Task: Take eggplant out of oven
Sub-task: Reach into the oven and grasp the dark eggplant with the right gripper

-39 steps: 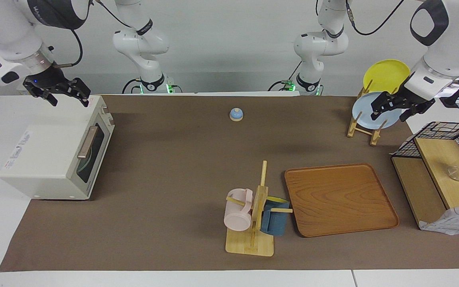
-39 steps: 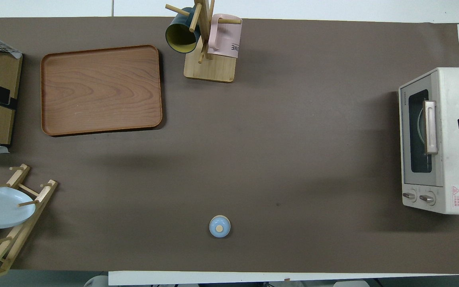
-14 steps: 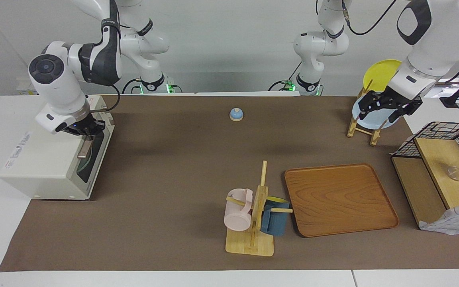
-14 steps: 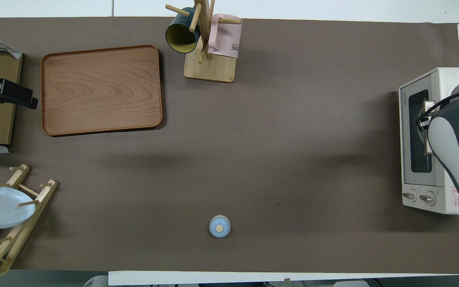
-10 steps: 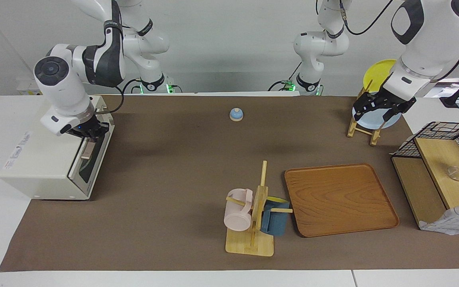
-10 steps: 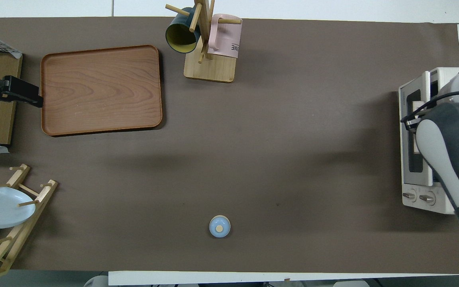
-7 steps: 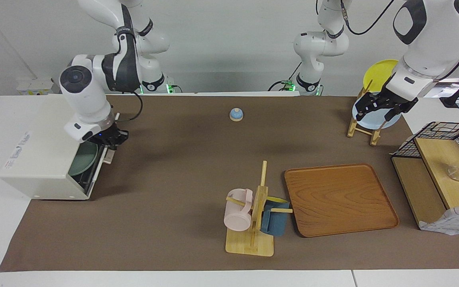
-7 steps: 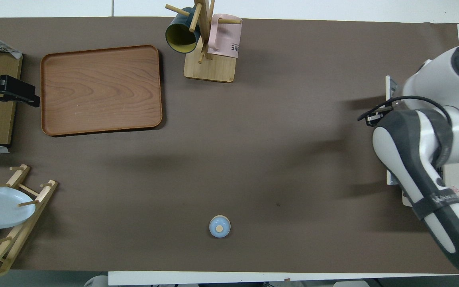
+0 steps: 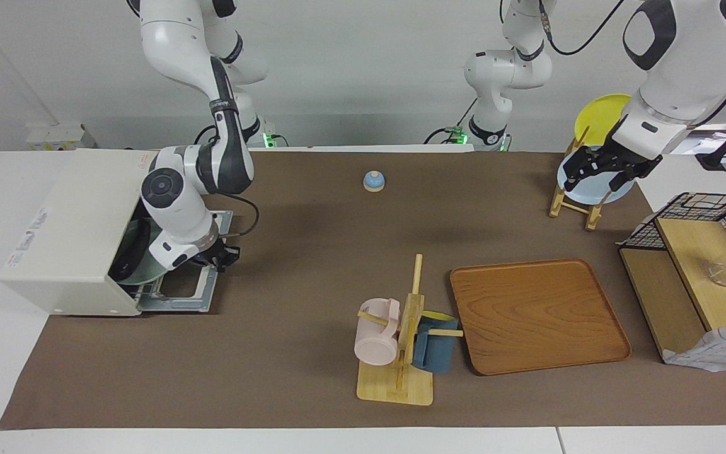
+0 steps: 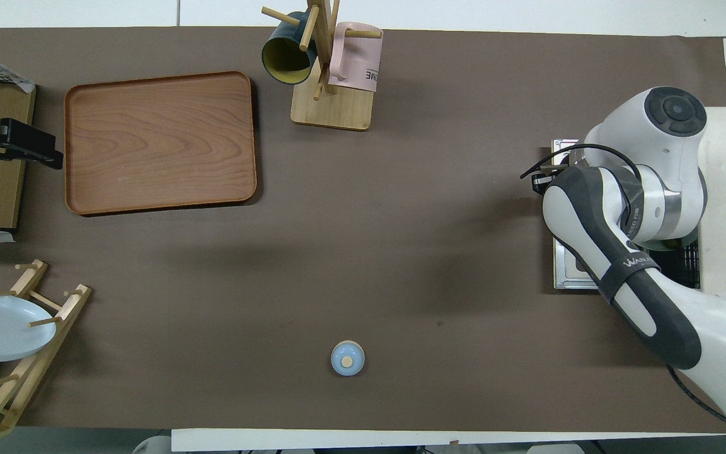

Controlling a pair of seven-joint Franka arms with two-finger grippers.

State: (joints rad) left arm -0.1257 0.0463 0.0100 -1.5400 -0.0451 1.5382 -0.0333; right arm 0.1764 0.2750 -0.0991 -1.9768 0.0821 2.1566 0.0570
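Observation:
The cream-white oven (image 9: 67, 233) stands at the right arm's end of the table. Its door (image 9: 180, 296) lies folded down flat on the mat. Inside, a pale green plate (image 9: 149, 268) sits on the rack with a dark shape on it that looks like the eggplant (image 9: 126, 255). My right gripper (image 9: 217, 258) is low at the door's outer edge, shut on the door handle, which it hides. In the overhead view the right arm covers most of the door (image 10: 568, 277). My left gripper (image 9: 597, 176) hangs open and empty over the wooden shelf.
A blue bell (image 9: 373, 181) sits mid-table near the robots. A mug tree (image 9: 401, 340) with a pink and a blue mug and a wooden tray (image 9: 536, 315) lie farther out. A plate rack (image 9: 580, 195) and a wooden shelf with a wire basket (image 9: 697, 265) stand at the left arm's end.
My right gripper came down onto the oven's handle and swung the door from shut to fully open and flat. The left gripper shifted slightly above the wooden shelf.

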